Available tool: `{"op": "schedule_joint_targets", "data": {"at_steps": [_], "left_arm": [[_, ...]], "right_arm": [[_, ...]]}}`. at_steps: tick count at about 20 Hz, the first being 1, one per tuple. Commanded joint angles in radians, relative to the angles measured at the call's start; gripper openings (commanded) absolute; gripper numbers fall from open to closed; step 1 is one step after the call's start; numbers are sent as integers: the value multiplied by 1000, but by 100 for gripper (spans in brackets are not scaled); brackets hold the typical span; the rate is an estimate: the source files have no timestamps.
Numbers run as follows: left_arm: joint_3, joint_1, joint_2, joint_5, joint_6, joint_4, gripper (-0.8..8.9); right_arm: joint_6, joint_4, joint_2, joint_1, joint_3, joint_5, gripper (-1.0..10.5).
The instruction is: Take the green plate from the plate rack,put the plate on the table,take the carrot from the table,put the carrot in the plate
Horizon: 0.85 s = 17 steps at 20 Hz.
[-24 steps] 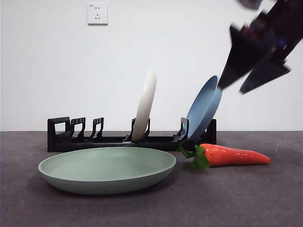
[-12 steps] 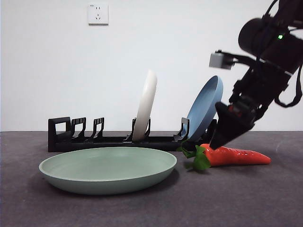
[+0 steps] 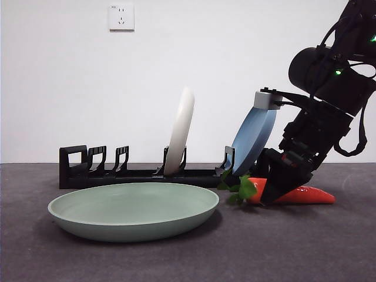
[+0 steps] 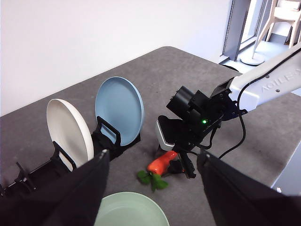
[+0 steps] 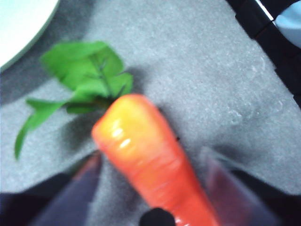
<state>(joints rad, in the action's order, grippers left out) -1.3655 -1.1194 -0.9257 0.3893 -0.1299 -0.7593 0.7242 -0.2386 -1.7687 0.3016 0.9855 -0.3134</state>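
My right gripper (image 3: pixel 276 191), jaws spread and straddling the glossy orange-red toy carrot (image 3: pixel 305 195) on the dark grey table (image 3: pixel 188 258) at the pale sage-green plate's (image 3: pixel 133 210) three o'clock, should close squarely mid-body; left gripper (image 4: pixel 150 188) waits open.

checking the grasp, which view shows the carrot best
The right wrist view: the carrot fills it, between the right gripper's open jaws. The front view hides its middle behind that gripper; the left wrist view shows it small.
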Motion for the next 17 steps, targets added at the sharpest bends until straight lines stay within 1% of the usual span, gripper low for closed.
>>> {"op": "schedule_joint_targets", "data": {"at_steps": [1,2,3,4,6,7,8,12,13,16,17], "left_arm": [[2,0,1,2,-28,2,315],[2,0,1,2,-28,2,315],[2,0,1,2,-28,2,315],[2,0,1,2,-28,2,315],[2,0,1,2,-28,2,315],[2,0,1,3,-28,2,315],[2,0,1,2,-28,2,315],[2,0,1,2,-27,2,315],[2,0,1,2,-27,0,315],[2,0,1,3,-27,-36,315],[2,0,1,3,-27,-52,315]], "right_arm": [[-19,2,-27,3,2,-10,247],[-20,1,-33,3,2,-30,247],[-23,0,-35,3,2,-30,246],[-29,0,-36,4,2,-29,206],[-40,0,-36,13,2,-29,41],[-55,-1,-36,14,2,-29,14],[-74,-1,-36,15,2,-29,-4],[-153,-26,-2,23,2,-27,-8],[-175,-36,23,25,2,-27,-8],[-331,-39,150,48,2,-28,-8],[-356,-39,197,66,2,-29,-8]]}}
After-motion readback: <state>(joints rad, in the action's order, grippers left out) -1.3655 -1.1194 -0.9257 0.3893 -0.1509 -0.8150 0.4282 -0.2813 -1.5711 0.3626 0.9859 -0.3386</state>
